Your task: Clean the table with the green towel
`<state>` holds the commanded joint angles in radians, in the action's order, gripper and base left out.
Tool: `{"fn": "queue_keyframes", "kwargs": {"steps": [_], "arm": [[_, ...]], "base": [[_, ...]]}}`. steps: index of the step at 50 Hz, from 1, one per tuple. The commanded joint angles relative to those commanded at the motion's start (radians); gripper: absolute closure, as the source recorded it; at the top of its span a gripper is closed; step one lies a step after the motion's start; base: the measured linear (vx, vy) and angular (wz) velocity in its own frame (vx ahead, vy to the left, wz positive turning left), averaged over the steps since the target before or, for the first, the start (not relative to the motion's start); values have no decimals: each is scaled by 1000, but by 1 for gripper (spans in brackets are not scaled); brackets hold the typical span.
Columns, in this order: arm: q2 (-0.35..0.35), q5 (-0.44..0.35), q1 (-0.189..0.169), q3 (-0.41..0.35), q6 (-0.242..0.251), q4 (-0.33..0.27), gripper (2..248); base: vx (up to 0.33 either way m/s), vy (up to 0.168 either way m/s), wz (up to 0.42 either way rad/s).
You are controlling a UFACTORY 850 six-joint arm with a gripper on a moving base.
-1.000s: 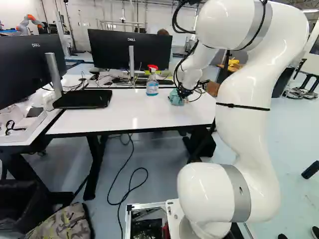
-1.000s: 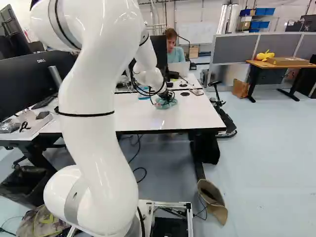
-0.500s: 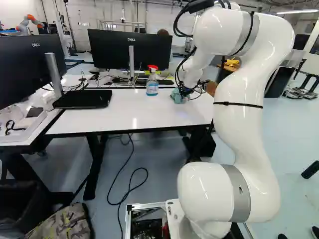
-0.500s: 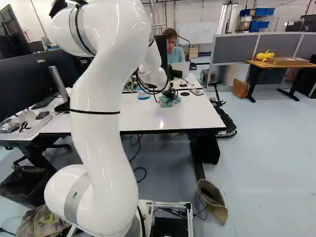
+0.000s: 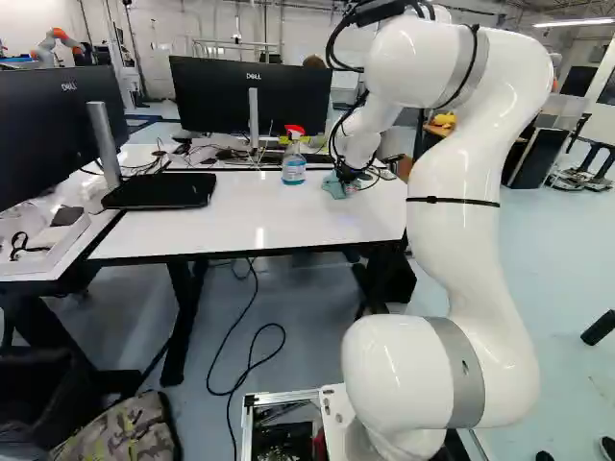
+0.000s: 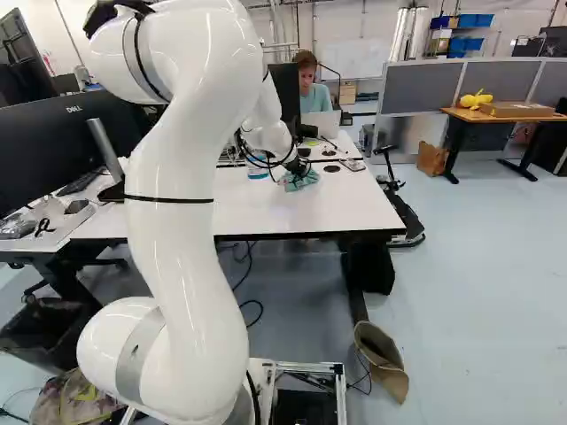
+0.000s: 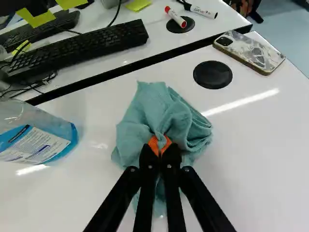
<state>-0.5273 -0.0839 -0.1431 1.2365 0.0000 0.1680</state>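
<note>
Low over the white table (image 5: 240, 216), at its far right part, my gripper (image 5: 352, 181) is shut on the green towel (image 5: 334, 186). In the wrist view the gripper (image 7: 160, 147) pinches a fold of the towel (image 7: 169, 113) between its orange pads, and the crumpled cloth spreads on the tabletop around and ahead of the fingertips. A spray bottle (image 5: 294, 158) with a red head and blue liquid stands beside the towel. The part of the towel beneath the fingers is partly hidden.
A phone (image 7: 251, 50) and a round black cap (image 7: 212, 74) lie beyond the towel. Past the table's seam are a keyboard (image 7: 77, 50) and markers (image 7: 175, 17). Monitors (image 5: 252, 96) stand behind and at the left. Another robot (image 5: 56, 46) is far back. A person sits behind the tables.
My arm has shifted against its base joint, moving slightly. The gripped towel has slid a little over the tabletop with it. The base has not moved.
</note>
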Motion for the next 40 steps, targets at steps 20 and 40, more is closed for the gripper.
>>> {"fn": "queue_keyframes", "kwargs": {"steps": [20, 40], "arm": [[44, 0, 0, -9, 0, 0, 224], [90, 0, 3, -18, 0, 0, 224]], "base": [[0, 0, 0], [0, 0, 0]]}}
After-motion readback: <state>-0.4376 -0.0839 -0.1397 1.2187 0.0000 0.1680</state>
